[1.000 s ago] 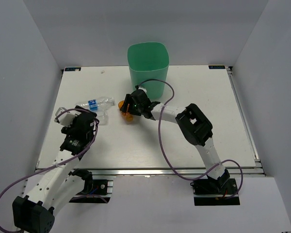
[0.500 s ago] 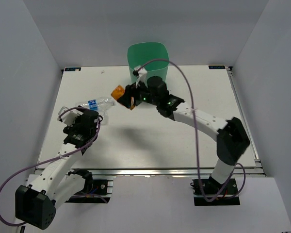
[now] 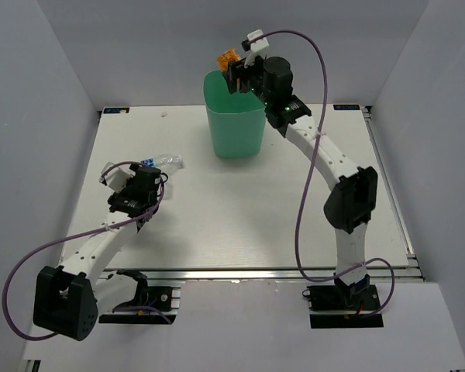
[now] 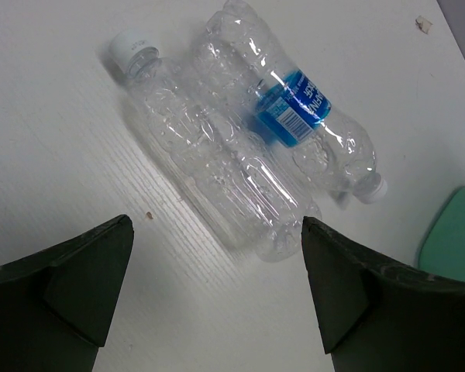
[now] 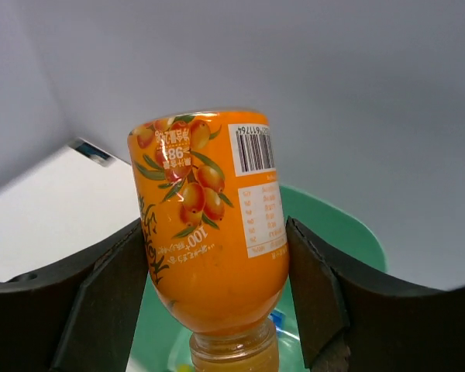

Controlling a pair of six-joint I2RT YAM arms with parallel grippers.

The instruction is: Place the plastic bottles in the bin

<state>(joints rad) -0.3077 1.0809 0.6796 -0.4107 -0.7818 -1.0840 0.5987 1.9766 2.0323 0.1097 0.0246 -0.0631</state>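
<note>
We judge one drop pending and two picks to go. The right gripper (image 3: 239,71) is clamped on the orange bottle (image 5: 213,217) and holds it above the bin (image 3: 236,132) at top centre of the overhead view, not released yet. In the right wrist view the neck points down at the bin mouth, base up, long axis near vertical with a slight lean. We see a speck of blue low inside the bin and can't tell what it is. Two clear bottles lie flat on the table (image 3: 217,225), left of centre in the overhead view, side by side and touching. In the left wrist view both axes run upper left to lower right. The plain bottle (image 4: 209,186) has its white cap at upper left and the blue-label bottle (image 4: 294,116) has its cap at lower right, so they point opposite ways. The left gripper (image 4: 209,310) hovers over them, fingers apart, holding nothing.
</note>
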